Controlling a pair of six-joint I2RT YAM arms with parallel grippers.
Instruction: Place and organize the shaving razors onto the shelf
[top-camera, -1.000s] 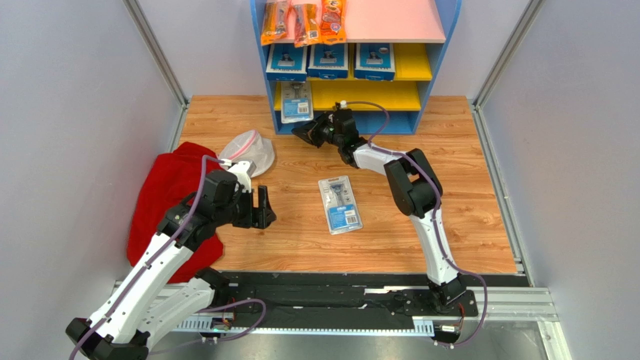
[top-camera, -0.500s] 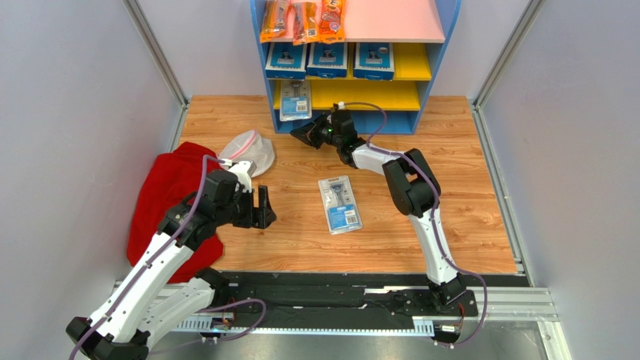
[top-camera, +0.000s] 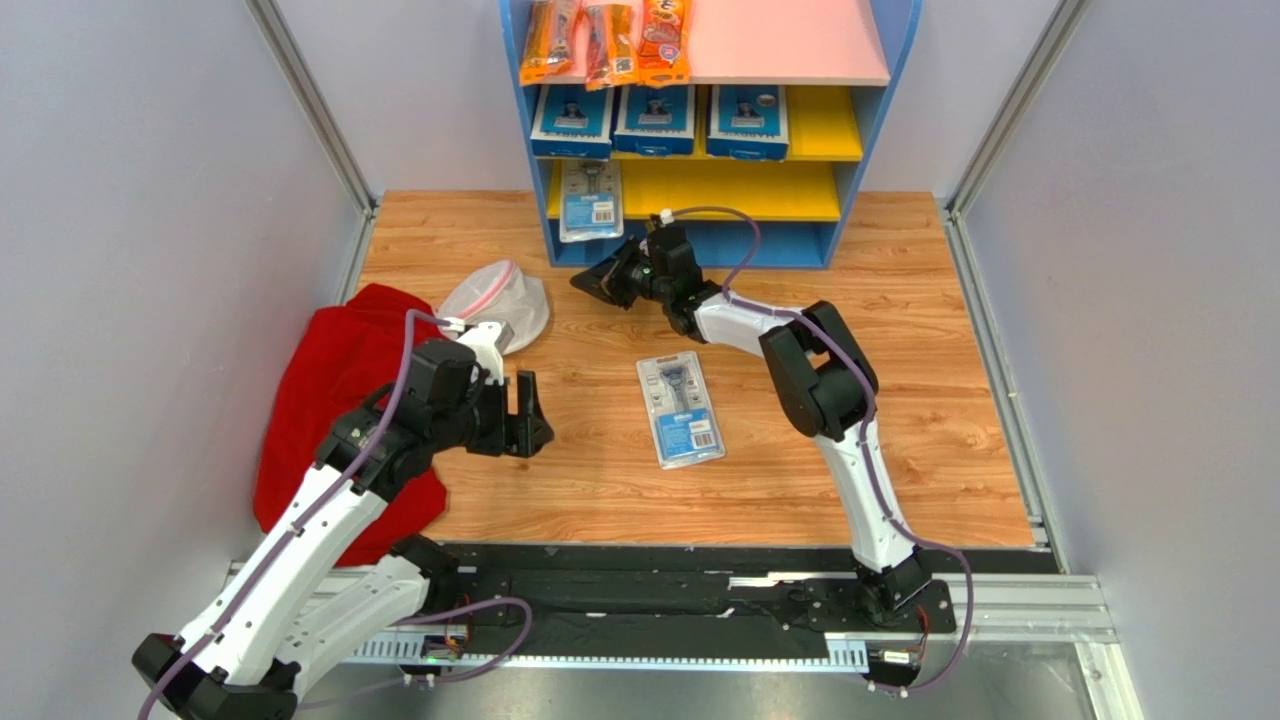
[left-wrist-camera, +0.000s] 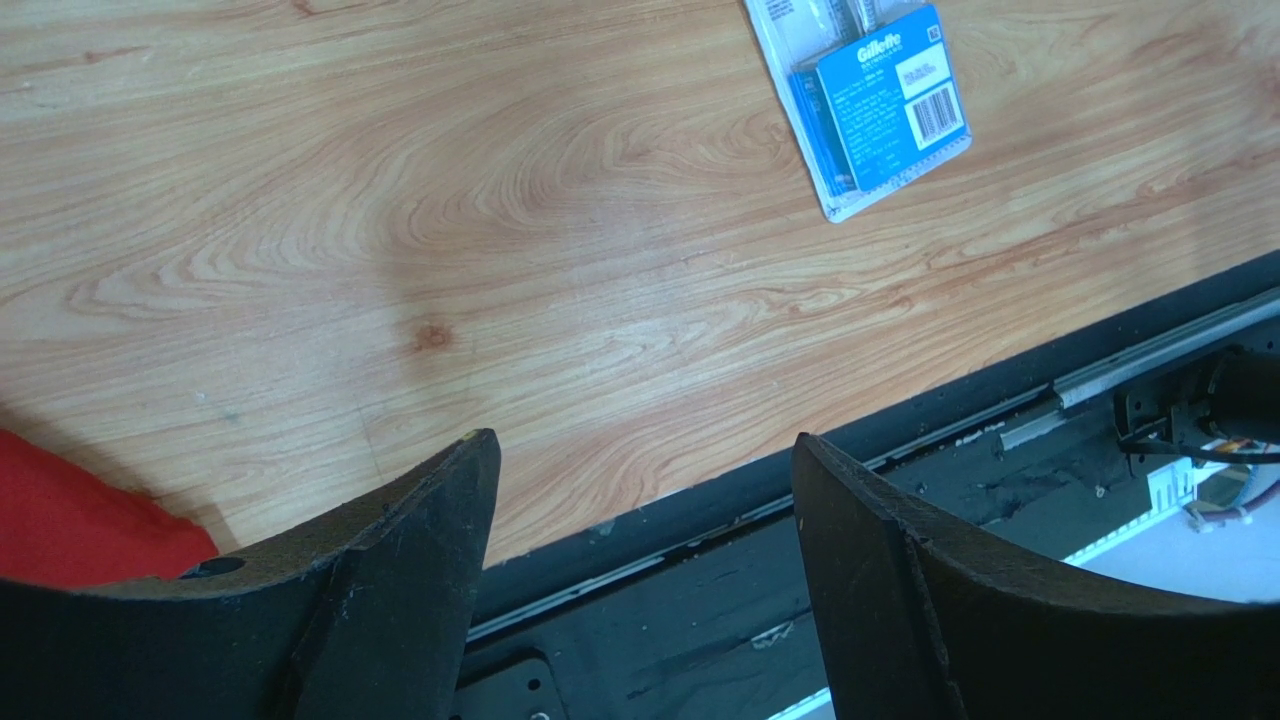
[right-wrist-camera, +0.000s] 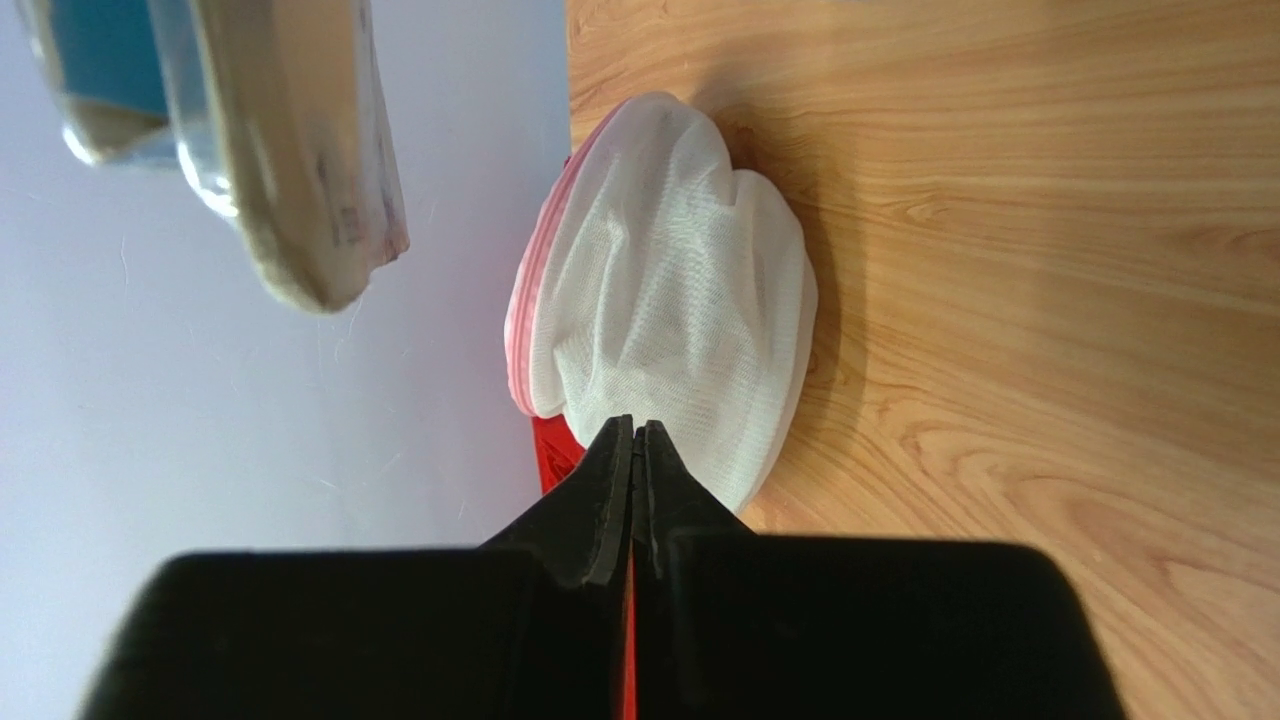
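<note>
Standing at the far edge of the wooden table (top-camera: 932, 450), the blue-framed shelf (top-camera: 887, 105) carries orange snack packets (top-camera: 609, 41) on its pink top. Three blue razor packs (top-camera: 657, 120) sit side by side on the upper yellow board, and a paler razor pack (top-camera: 592, 203) sits at the left of the lower one. A red cloth (top-camera: 338, 383) lies at the table's left, a white mesh bag (top-camera: 504, 300) against it. A fifth razor pack (left-wrist-camera: 879, 105) lies flat mid-table, its blue card reading Gillette beside a barcode. The left gripper (left-wrist-camera: 646, 458) hangs over the wood, jaws wide apart and empty. Near the shelf's foot, the right gripper (right-wrist-camera: 633, 435) is pinched together on nothing.
</note>
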